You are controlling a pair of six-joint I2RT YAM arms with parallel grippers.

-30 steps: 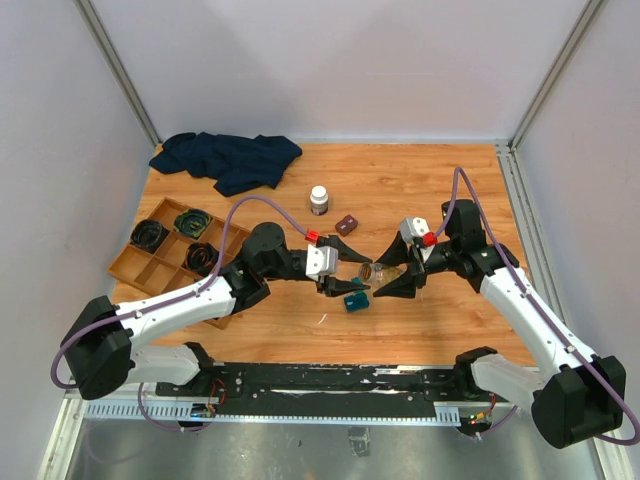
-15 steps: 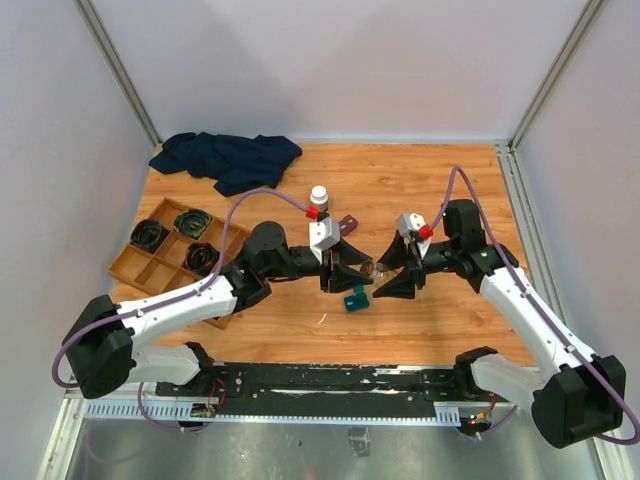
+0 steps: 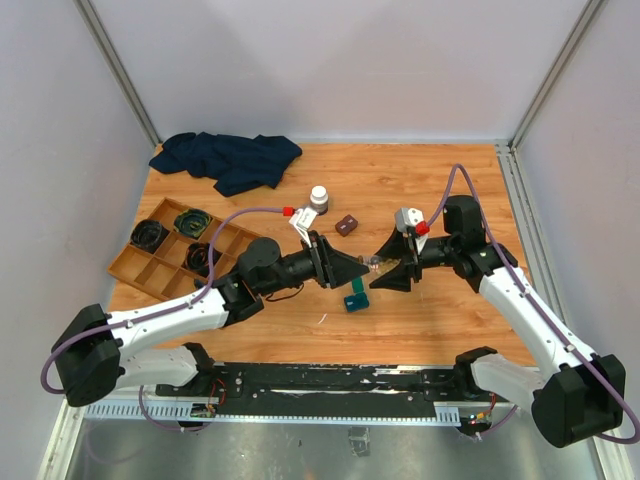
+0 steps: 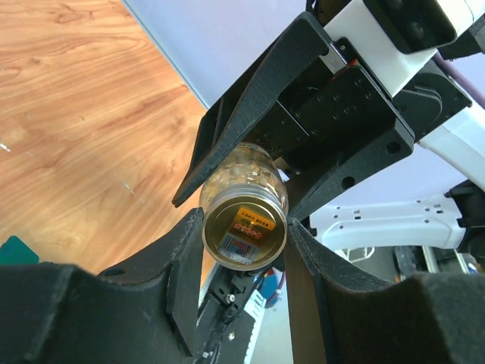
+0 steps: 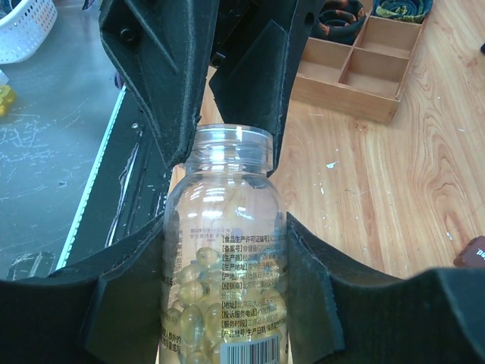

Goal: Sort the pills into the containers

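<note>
With left gripper [image 4: 244, 231] and right gripper [image 5: 226, 227] both clamped on the bottle [image 5: 227, 318] near the case [image 3: 355, 301], one should loosen only once the other's hold looks secure.

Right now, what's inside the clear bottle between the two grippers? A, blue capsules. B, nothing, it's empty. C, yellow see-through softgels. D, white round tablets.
C: the right wrist view shows the clear bottle with a heap of yellow translucent softgels in the part nearest the camera, beside the printed label.
</note>
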